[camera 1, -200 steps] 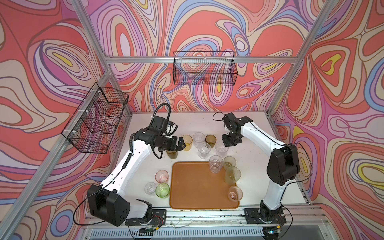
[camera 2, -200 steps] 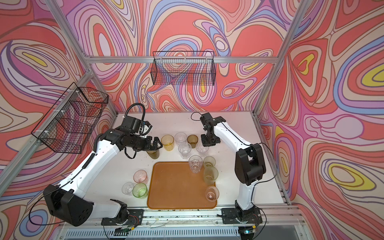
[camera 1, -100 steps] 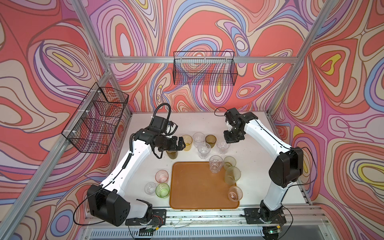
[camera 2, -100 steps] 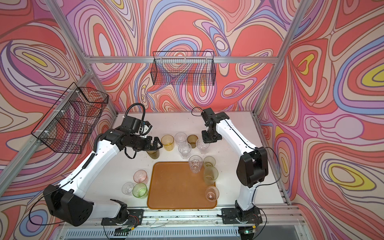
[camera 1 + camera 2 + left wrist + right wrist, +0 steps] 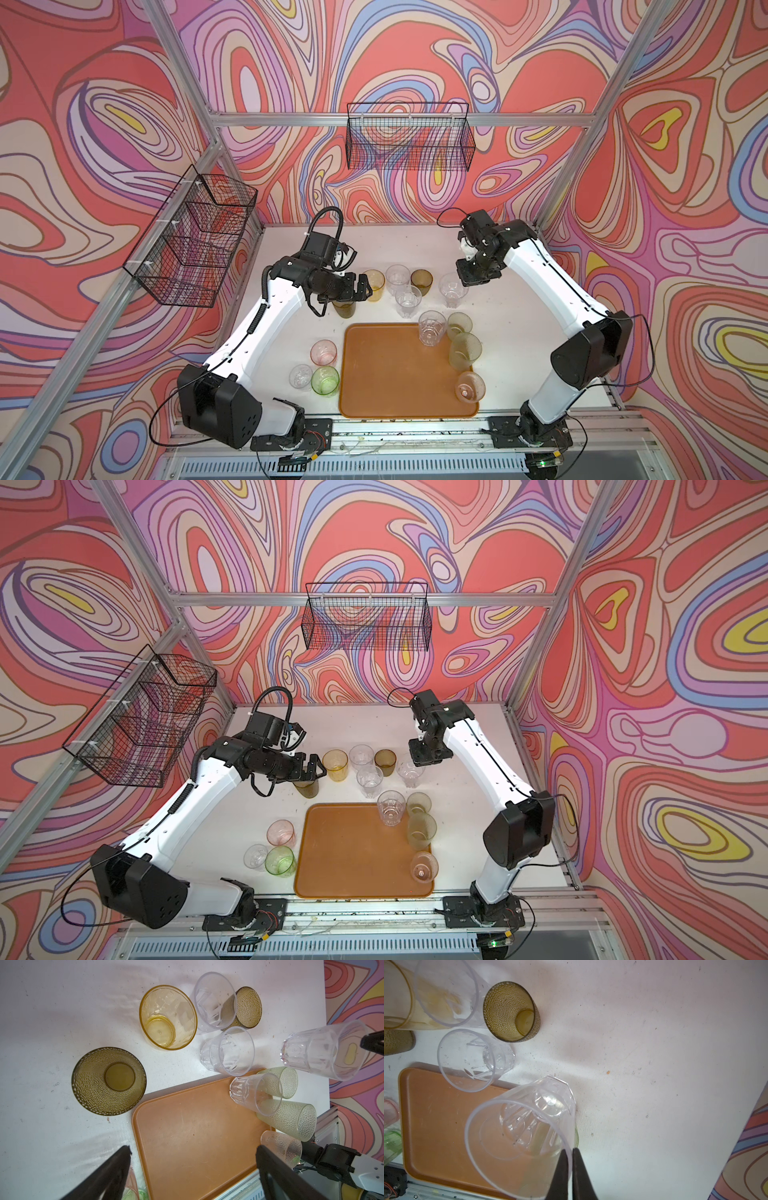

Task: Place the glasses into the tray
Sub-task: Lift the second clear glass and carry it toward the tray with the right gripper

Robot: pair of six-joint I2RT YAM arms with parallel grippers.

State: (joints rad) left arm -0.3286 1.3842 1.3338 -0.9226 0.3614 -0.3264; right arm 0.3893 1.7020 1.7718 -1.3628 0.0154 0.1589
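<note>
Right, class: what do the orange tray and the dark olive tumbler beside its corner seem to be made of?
Tray: probably plastic, matte orange-brown, faintly scuffed, with a moulded rounded rim. Olive tumbler: see-through, dimpled, glossy; likely tinted plastic, though glass cannot be ruled out.

The left arm (image 5: 257, 320) and right arm (image 5: 557, 286) both have glossy white shells on the long links, dotted with small dark screws, and matt black housings at each joint. The left shoulder housing (image 5: 232, 411) shows a cluster of small holes. A ribbed black hose (image 5: 328, 210) loops at the left wrist, and a thin black cable (image 5: 446, 210) at the right. The left gripper (image 5: 193, 1148) and right gripper (image 5: 570, 1150) have black, tapering fingers.
</note>
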